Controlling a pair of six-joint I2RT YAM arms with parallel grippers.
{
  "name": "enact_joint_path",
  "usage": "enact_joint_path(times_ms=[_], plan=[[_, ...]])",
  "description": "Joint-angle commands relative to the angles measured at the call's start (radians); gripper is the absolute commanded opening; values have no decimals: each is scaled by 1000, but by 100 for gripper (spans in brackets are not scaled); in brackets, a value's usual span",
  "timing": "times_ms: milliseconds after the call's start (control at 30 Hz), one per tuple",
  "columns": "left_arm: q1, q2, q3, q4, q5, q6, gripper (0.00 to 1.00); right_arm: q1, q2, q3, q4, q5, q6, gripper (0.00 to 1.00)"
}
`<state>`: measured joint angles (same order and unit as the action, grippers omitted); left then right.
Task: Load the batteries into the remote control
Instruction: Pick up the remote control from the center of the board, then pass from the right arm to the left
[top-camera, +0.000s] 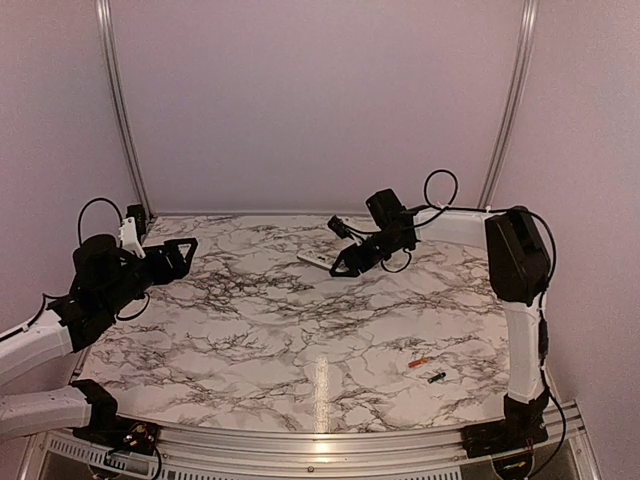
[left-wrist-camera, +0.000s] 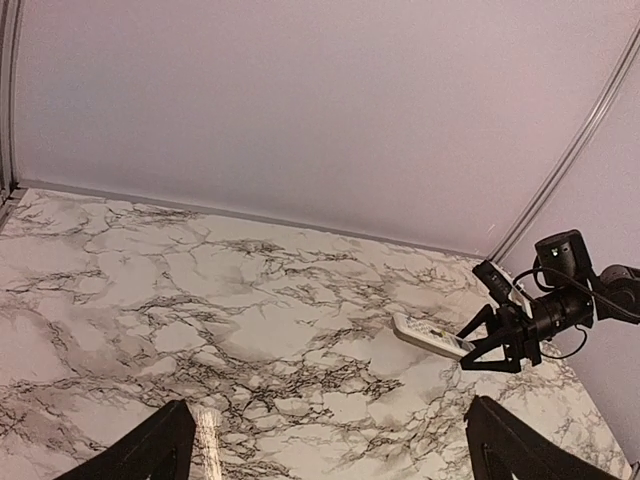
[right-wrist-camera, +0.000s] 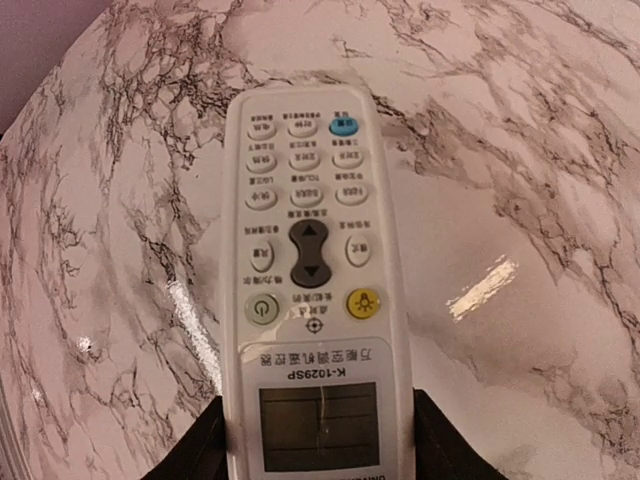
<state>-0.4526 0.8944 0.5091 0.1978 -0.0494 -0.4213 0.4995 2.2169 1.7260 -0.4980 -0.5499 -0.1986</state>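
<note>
Gripping the remote control (right-wrist-camera: 315, 250) by its screen end, my right gripper (top-camera: 342, 266) has its jaws clamped on the two long edges. In the wrist view the dark fingers (right-wrist-camera: 205, 450) sit flush against the white casing at the bottom of the frame. In the overhead view this grip is in the upper middle, toward the back of the marble table (top-camera: 250, 340). From the left wrist view I cannot tell whether the free end rests on the surface or hangs just above it.

The handset faces up, so the battery recess is underneath. I judge the end-on hold is meant to leave the body free for turning over.

My left gripper (top-camera: 185, 247) hangs at middle left with its jaws wide apart and nothing between them. It is well away from the remote, and I read that as waiting.

The batteries lie in the lower right of the overhead view, near the right arm's base. The orange-red battery (top-camera: 419, 363) and the dark battery (top-camera: 437, 377) sit just beside each other, well apart from the remote.

The remote is slim and white, with rows of pale oval buttons (right-wrist-camera: 305, 160), one blue key, a dark rocker and a yellow key. A small grey screen (right-wrist-camera: 318, 425) is at the held end. Its back is hidden, so I cannot see the state of the cover.
</note>
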Motion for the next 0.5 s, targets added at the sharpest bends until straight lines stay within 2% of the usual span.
enact_joint_path(times_ms=[0,67,167,267,467], plan=[[-3,-94,-33,111,23,12,99,16,-153,-146,83,-117,100,19],[-4,-56,19,21,115,97,99,17,-207,-205,75,-142,111,19],[-25,22,102,-108,157,169,99,17,-287,-290,68,-169,138,18],[-100,68,151,-177,127,242,99,21,-369,-394,110,-248,213,17],[-349,188,258,-286,-28,447,99,61,-512,-533,122,-341,296,18]])
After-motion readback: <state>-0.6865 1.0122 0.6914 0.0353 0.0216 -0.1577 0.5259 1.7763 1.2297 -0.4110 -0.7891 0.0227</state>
